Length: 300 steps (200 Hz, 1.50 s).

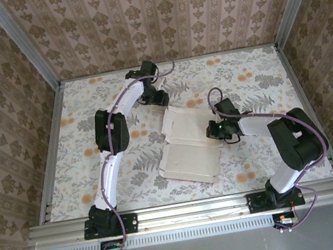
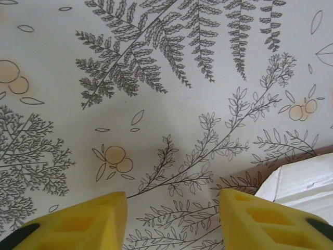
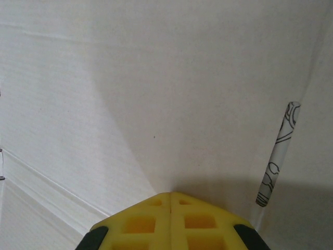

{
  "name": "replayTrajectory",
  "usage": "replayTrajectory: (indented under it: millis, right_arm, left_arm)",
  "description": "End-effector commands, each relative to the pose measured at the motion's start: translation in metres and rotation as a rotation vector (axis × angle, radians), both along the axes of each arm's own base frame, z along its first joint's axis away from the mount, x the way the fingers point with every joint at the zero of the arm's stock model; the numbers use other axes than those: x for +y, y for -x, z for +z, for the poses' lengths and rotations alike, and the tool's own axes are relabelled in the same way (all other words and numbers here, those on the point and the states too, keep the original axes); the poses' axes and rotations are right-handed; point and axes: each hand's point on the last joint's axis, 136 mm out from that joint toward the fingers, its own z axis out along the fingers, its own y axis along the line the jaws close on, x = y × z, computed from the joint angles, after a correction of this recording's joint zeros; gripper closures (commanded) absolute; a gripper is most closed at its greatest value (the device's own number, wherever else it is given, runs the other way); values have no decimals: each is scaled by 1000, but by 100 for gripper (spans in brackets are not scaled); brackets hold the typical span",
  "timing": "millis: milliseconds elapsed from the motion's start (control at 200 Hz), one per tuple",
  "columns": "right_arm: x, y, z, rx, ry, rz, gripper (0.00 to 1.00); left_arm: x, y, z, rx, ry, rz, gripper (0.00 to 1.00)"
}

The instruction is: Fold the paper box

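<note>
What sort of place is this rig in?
Probably a staged lab cell: wallpapered panels box in a fern-print tabletop, and the left arm and right arm are bolted to an aluminium rail at its near edge.

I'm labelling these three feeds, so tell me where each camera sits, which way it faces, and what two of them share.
Top external: above and behind the bases, looking down at the fern-printed table; both arms, left gripper, right gripper, flat pale-pink cardboard box.
Left wrist: on the left arm, facing down at the table; yellow fingers spread.
Right wrist: on the right arm, close to the box's whitish face; yellow fingers pressed together.
Shared: both wrist views catch the box.
</note>
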Motion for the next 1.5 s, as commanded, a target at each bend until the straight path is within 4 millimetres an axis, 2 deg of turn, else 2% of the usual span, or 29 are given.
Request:
replayTrajectory:
  millis: [0,530,920,1225,1495]
  right_arm:
    - [-9,18,-24,95,52,5,99]
    - [-8,19,-27,103,52,10,99]
    - [-8,21,-30,109,48,10,99]
    - [-8,21,-30,108,47,10,99]
    - [-8,20,-29,109,44,9,99]
  left_arm:
    - [6,6,-13,48,-32,16,51]
    - [-22,22,-8,111,98,-97,50]
    - [-41,31,-7,110,115,-159,50]
    - [-39,39,-22,129,51,-159,50]
    - [-30,43,-39,133,-75,-151,52]
